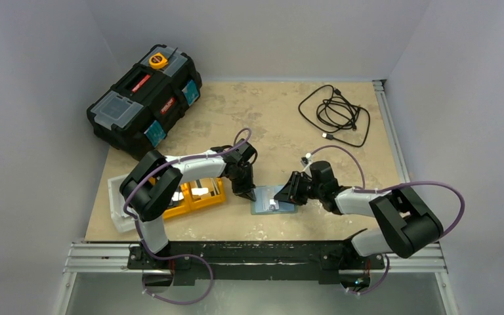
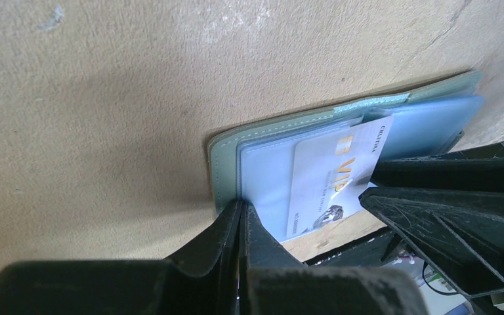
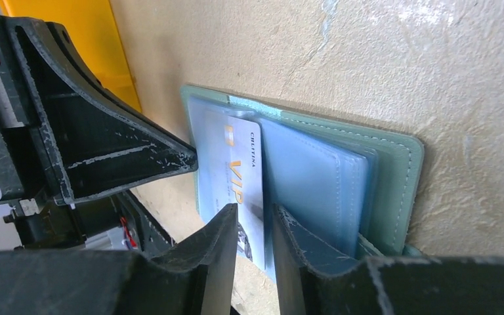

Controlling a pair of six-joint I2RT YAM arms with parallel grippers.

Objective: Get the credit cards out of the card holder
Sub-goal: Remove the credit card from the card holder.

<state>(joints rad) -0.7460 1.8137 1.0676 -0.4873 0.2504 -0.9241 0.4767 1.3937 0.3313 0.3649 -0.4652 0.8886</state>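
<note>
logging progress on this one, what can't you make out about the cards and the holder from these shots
Card count: one card shows; the card holder's blue sleeves hide any others, both wrist views.
Left fingers: pinching the holder's edge or only pressing it? Left wrist view, their tips cover the contact.
Orange tray contents: top view, the left arm crosses it.
Card print: too small in the top view.

— How's the light?
— Overhead view: even, bright, sharp; a soft shadow lies under the left arm (image 1: 197, 167) on the bench (image 1: 269, 118).
— Wrist views?
— Bright bench, dark left tool (image 2: 241, 210) blurred against the lens. Print on the credit card (image 2: 331, 177) is perhaps slightly soft; there is a mild sheen on the card holder (image 3: 328, 177) sleeves.
</note>
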